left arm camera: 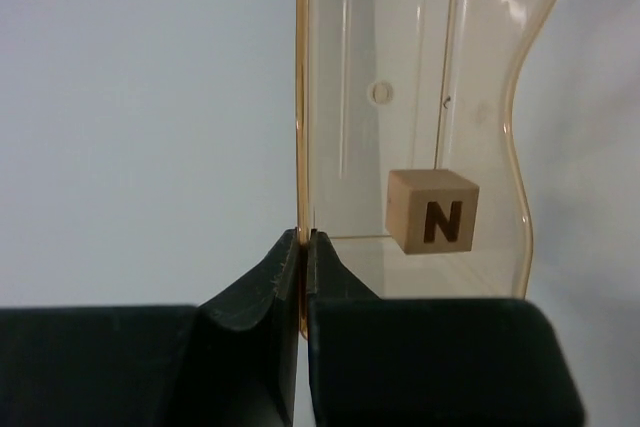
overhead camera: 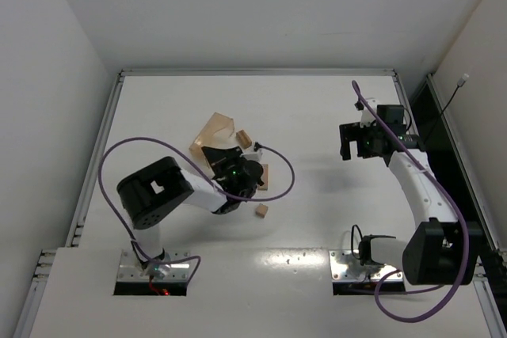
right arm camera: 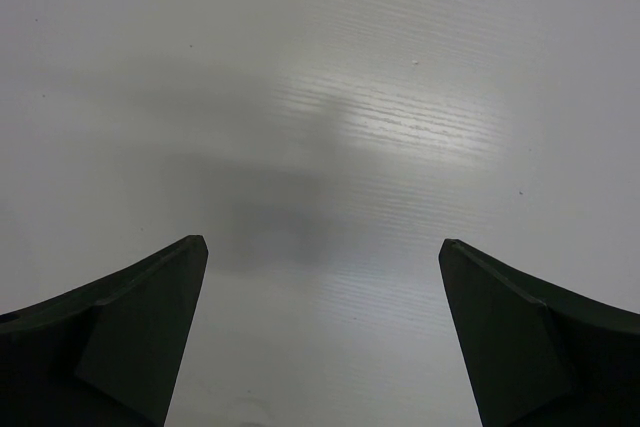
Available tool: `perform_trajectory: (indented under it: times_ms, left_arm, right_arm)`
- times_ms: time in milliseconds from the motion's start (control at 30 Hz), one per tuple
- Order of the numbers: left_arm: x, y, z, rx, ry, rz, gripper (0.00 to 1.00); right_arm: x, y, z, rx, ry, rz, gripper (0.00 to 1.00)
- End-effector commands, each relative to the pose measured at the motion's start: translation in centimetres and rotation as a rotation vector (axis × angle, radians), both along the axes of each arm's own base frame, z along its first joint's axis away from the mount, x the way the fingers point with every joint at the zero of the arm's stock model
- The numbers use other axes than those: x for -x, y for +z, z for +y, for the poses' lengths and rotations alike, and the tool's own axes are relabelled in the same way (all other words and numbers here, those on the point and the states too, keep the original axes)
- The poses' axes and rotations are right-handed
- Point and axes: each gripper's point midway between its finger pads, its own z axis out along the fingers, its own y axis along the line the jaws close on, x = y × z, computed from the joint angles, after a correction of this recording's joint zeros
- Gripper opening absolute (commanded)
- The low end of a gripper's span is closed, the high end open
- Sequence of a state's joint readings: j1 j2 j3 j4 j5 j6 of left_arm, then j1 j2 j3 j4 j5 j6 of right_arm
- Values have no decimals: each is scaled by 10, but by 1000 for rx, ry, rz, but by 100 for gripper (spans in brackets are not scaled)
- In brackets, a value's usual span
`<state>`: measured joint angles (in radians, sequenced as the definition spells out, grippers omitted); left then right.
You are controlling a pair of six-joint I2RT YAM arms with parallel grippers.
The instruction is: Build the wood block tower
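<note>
My left gripper (overhead camera: 209, 151) is shut on the thin wall of a clear amber plastic container (overhead camera: 215, 131), which is tipped up off the table. In the left wrist view the jaws (left arm camera: 303, 239) pinch that wall (left arm camera: 300, 97), and a tan cube with a dark letter N (left arm camera: 432, 211) shows through the plastic. One wood block (overhead camera: 243, 138) lies just right of the container, another (overhead camera: 261, 210) lies nearer the front, and a third (overhead camera: 264, 173) is partly hidden by the left wrist. No upright tower is in view. My right gripper (overhead camera: 348, 146) (right arm camera: 322, 247) is open and empty over bare table.
The white table (overhead camera: 317, 219) has raised rails at the left, back and right edges. Purple cables loop from both arms over the table. The right gripper is far from the blocks.
</note>
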<state>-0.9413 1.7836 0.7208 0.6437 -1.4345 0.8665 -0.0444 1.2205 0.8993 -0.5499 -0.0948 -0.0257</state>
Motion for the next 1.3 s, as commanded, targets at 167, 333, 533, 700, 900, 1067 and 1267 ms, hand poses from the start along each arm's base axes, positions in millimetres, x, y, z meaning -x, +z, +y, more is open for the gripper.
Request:
perform_trajectory:
  times_ms: [167, 333, 533, 700, 900, 1067, 1267]
  left_arm:
    - [27, 33, -59, 18, -154, -137, 0]
    - [19, 39, -12, 54, -25, -144, 0]
    - [17, 52, -9, 99, -3, -167, 0]
    - [8, 53, 20, 77, 117, -132, 0]
    - [-8, -8, 3, 430, 69, 227, 0]
    - [-10, 6, -7, 592, 29, 315, 0]
    - [-10, 1, -25, 823, -26, 503, 0]
  right_arm:
    - [-11, 17, 0, -7, -1, -56, 99]
    - [-2, 11, -1, 0, -8, -65, 99]
    - [-7, 15, 1, -7, 12, -70, 99]
    - [-5, 14, 1, -8, 11, -61, 99]
    - [-9, 17, 6, -27, 28, -49, 99]
    - [-12, 15, 5, -28, 27, -31, 99]
    - [-15, 18, 7, -35, 33, -31, 99]
